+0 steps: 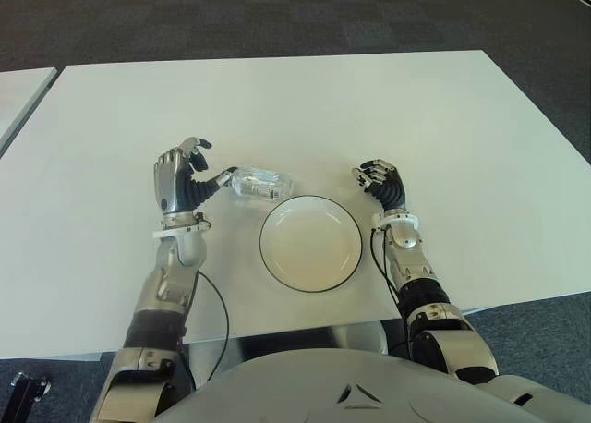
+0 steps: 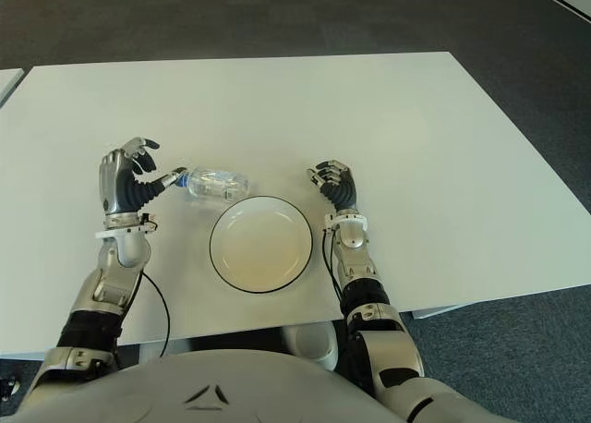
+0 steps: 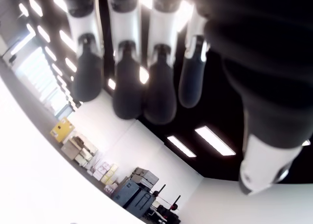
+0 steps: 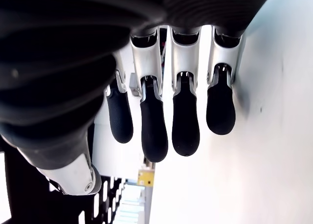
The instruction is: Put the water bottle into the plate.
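The water bottle (image 1: pixel 261 184) lies on its side on the table (image 1: pixel 277 100), just beyond the plate's (image 1: pixel 310 244) far-left rim, cap toward my left hand (image 1: pixel 180 181). It is round, so a clumsy nudge could roll it away before I close on it. My left fingers (image 3: pixel 159 89) are mostly curled and hold nothing; the thumb tip reaches almost to the cap. My right hand (image 1: pixel 382 187), empty and loosely curled, shows just right of the plate.

White table (image 1: pixel 388 109): plate (image 1: pixel 310 243), water bottle (image 1: pixel 261 184) lying beside.
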